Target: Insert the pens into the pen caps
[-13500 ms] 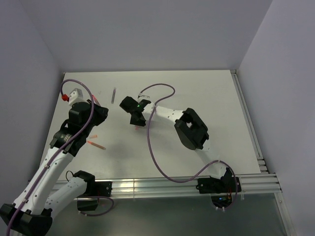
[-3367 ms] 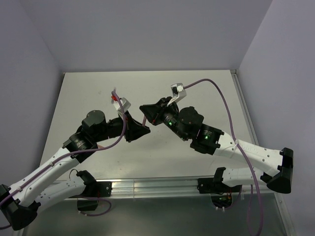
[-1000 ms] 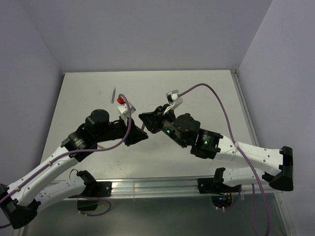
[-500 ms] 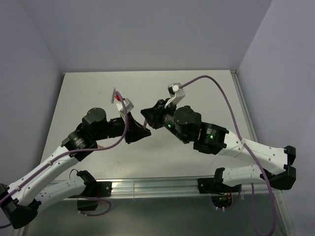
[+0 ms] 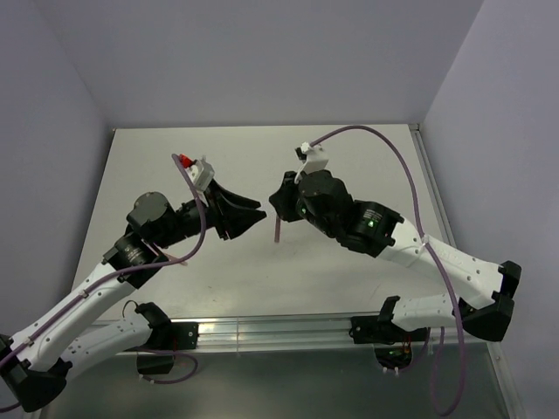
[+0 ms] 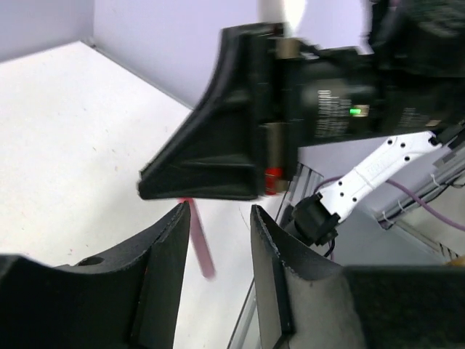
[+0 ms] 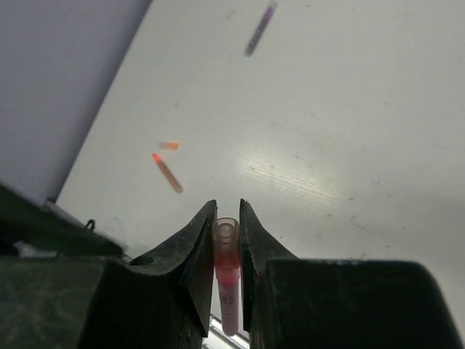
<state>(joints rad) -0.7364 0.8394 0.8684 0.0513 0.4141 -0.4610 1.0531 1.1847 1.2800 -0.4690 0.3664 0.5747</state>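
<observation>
Table [image 7: 349, 109]: grey pen [image 7: 260, 29]; orange pen [image 7: 168, 174] (1 cap [image 7: 168, 145] beside).

I noted counter [image 7: 349, 109] matt white, faintly scuffed, one soft sheen patch. I saw right end effector [image 7: 227, 211] in matt black plastic, finely grained; left end effector [image 6: 218, 211] same. pen [image 7: 227, 269] I gripped looked translucent pinkish plastic, smooth, glossy. arm shells [image 5: 454, 262] glossy white plastic; rail [image 5: 279, 332] brushed metal.

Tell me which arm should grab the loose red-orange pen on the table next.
Left, probably. The left claw stands open and empty, while the right claw is shut on a reddish pen. The loose red-orange pen lies free on the table.
</observation>
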